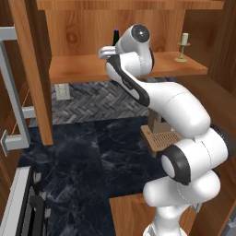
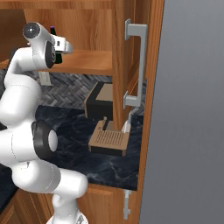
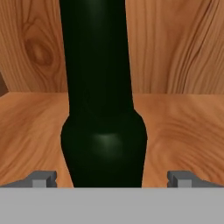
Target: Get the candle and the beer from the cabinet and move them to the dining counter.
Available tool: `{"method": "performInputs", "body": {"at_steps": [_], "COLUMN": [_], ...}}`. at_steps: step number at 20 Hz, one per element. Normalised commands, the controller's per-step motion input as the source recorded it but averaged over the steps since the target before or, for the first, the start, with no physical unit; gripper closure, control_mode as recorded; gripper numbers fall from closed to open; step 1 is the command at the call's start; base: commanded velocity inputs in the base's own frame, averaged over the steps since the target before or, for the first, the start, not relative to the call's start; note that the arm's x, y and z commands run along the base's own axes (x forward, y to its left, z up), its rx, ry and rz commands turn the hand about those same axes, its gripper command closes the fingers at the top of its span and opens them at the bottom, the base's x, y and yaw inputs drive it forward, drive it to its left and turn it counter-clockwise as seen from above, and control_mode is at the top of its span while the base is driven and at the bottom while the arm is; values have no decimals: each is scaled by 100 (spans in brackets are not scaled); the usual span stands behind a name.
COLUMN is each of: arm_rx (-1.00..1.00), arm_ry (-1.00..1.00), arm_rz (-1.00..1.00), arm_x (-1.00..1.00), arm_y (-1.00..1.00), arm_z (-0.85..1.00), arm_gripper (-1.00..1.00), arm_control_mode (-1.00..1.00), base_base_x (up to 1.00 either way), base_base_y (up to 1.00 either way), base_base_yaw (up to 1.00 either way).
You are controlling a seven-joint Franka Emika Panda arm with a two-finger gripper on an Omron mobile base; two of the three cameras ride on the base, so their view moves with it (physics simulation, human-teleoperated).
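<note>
Neither of the two items has left the cabinet (image 1: 115,69) so far as I can judge: the candle (image 1: 183,46) stands upright on its small brass holder at the right end of the wooden inner shelf, and the beer (image 3: 103,100), a dark green bottle with a purple cap, stands upright further left on the same shelf, well out from the back wall. The cabinet doors are swung open, one silver bar handle (image 2: 135,65) showing on the right-hand door. The gripper (image 3: 111,178) has its fingers spread wide and grasps nothing; in the hand view one fingertip sits at each side of the bottle's lower body, with wood grain visible in the gap between each tip and the glass, so no contact is made. The bottle is centred between the tips and very near the hand (its neck runs out of the top of that view). From the left base view the arm's wrist is level with the shelf and hides most of the bottle, only the dark green neck and the purple cap (image 1: 116,31) showing above it; the candle is well apart to the right of the hand. Below the shelf, a dark veined countertop (image 1: 83,152) carries a coffee machine with a tan slotted tray and a dark body (image 2: 98,104). My assessment: the task is at its first pick-up, the closing of the fingers on the beer not yet done, and both carries to the dining counter remain.
</note>
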Motion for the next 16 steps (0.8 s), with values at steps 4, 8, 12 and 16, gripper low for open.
{"method": "performInputs", "body": {"at_steps": [4,8,12,16], "arm_rx": [0,0,0,0], "arm_ry": [0,0,-1,-3], "arm_rz": [0,0,0,1], "arm_x": [6,2,1,1], "arm_y": [2,3,3,8], "arm_z": [-2,-2,0,0], "arm_gripper": [-100,-100,-100,100], "arm_control_mode": [-100,-100,-100,-100], "base_base_x": [0,0,0,0], "base_base_y": [0,0,0,0], "base_base_yaw": [0,0,0,0]}}
